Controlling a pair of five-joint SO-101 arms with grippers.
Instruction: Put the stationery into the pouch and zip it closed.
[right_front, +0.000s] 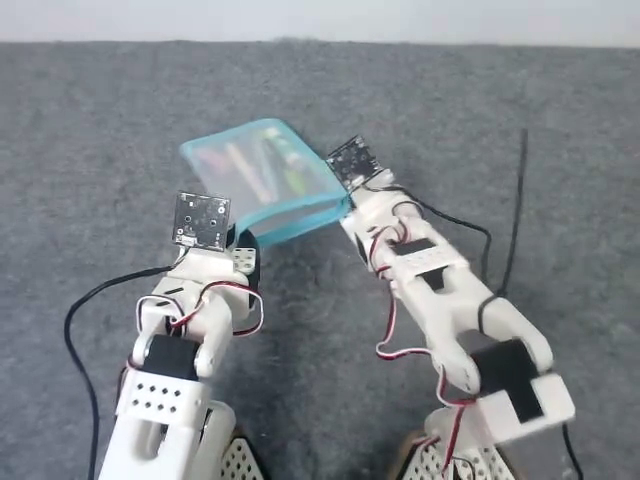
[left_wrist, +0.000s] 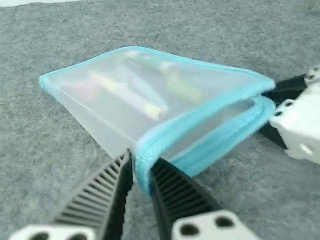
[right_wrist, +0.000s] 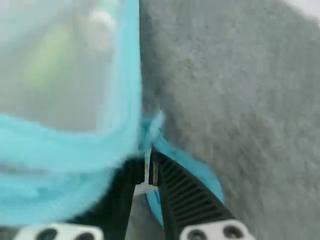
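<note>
Grey fuzzy covering (right_front: 90, 110) spreads evenly lit across the tabletop; a pale band (right_front: 320, 18) borders its far edge.

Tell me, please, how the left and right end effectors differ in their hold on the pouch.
The left end effector clamps the pouch's thick trimmed corner, the right end effector a thin blue tab at the edge's opposite end. Both are shut on the pouch.

— Setting the job aside, what do you have in front of you?
— You have a grey surface (right_front: 90, 110) with a fuzzy, carpet-like nap, running right across the high view.
— And past it?
— Along its far edge you see a pale strip (right_front: 320, 18), plain and flat. From the left wrist view you get that same grey nap close up.
</note>
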